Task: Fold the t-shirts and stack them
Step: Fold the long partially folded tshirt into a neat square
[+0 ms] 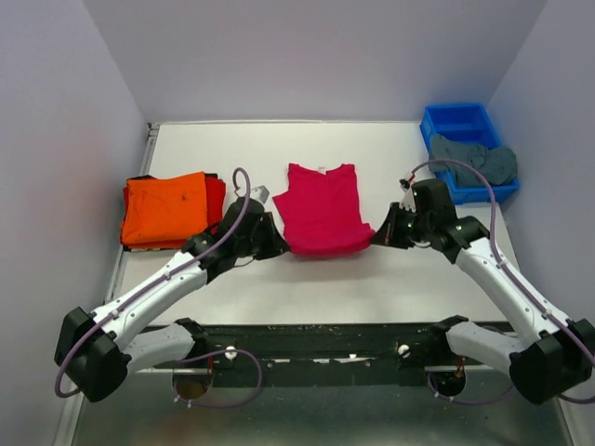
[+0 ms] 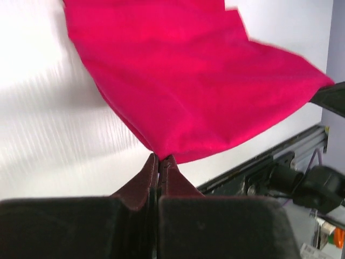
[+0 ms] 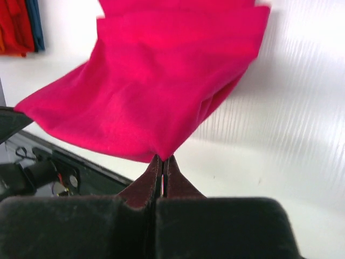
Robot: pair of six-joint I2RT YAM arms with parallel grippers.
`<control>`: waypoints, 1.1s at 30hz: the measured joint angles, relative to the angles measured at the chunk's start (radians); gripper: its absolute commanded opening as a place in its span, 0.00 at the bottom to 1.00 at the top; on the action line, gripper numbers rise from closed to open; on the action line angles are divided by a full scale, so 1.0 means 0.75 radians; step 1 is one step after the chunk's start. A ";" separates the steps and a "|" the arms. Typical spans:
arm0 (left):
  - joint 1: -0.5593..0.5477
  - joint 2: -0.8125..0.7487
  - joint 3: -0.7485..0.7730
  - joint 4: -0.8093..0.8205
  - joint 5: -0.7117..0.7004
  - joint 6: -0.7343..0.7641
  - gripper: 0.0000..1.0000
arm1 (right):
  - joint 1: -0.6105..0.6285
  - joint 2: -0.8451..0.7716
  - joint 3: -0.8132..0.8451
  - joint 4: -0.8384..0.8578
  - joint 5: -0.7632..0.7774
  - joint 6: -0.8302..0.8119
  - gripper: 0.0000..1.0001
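Observation:
A crimson-pink t-shirt [image 1: 323, 209] lies mid-table with its near hem lifted. My left gripper [image 1: 277, 248] is shut on its near left corner, and the cloth [image 2: 194, 91] hangs from the closed tips [image 2: 159, 157]. My right gripper [image 1: 376, 234] is shut on the near right corner, the cloth [image 3: 156, 86] held at the tips [image 3: 162, 157]. A folded bright orange t-shirt [image 1: 165, 206] lies on a red one [image 1: 216, 193] at the left. A grey-teal t-shirt [image 1: 476, 160] lies crumpled in the bin.
A blue plastic bin [image 1: 459, 124] stands at the back right. The stack of folded shirts also shows at the upper left of the right wrist view [image 3: 19, 27]. The black arm rail [image 1: 316, 339] runs along the near edge.

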 measured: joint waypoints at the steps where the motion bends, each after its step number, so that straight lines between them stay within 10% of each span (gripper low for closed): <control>1: 0.035 0.031 0.046 0.001 0.001 0.020 0.00 | -0.013 0.042 0.040 0.001 0.003 -0.004 0.01; 29: 0.574 1.401 1.176 0.290 0.257 0.108 0.00 | -0.357 1.573 1.390 0.056 -0.275 -0.002 0.04; 32: 0.588 1.489 1.265 0.315 0.280 0.099 0.67 | -0.365 1.691 1.534 0.040 -0.290 0.020 0.71; 33: 0.592 1.525 1.304 0.319 0.293 0.095 0.78 | -0.367 1.729 1.579 0.032 -0.296 0.034 0.80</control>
